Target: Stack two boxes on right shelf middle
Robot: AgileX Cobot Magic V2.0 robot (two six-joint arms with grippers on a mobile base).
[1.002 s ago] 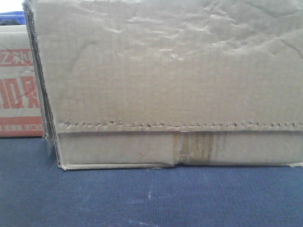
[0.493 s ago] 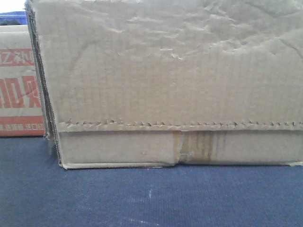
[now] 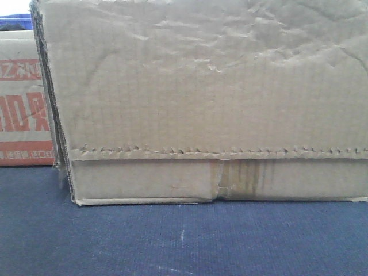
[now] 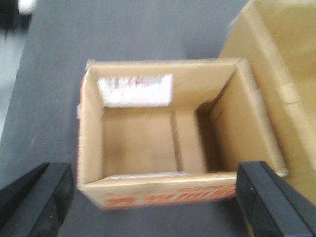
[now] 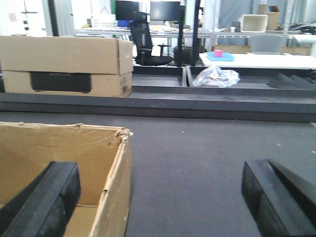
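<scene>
Left gripper [image 4: 153, 177]: black fingers [image 4: 34, 197] spread wide, nothing held. Directly beneath, a small open-topped brown cardboard box with red print [image 4: 143, 143] sits on the dark grey table mat [image 4: 123, 34]. Its long axis runs across the gap, from finger to finger, and its near wall is about level with the fingertips. Judgement: the left arm is the nearer one for this box, but a straight descent would not straddle it.

Right gripper [image 5: 160, 173]: also wide and empty, over bare mat. The large plain wrinkled cardboard carton [image 5: 59, 148], open with a torn rim, lies to its left, corner beside that finger.

Further back stands a closed brown carton [image 5: 64, 64]. The steel shelf is not made out in any view
</scene>
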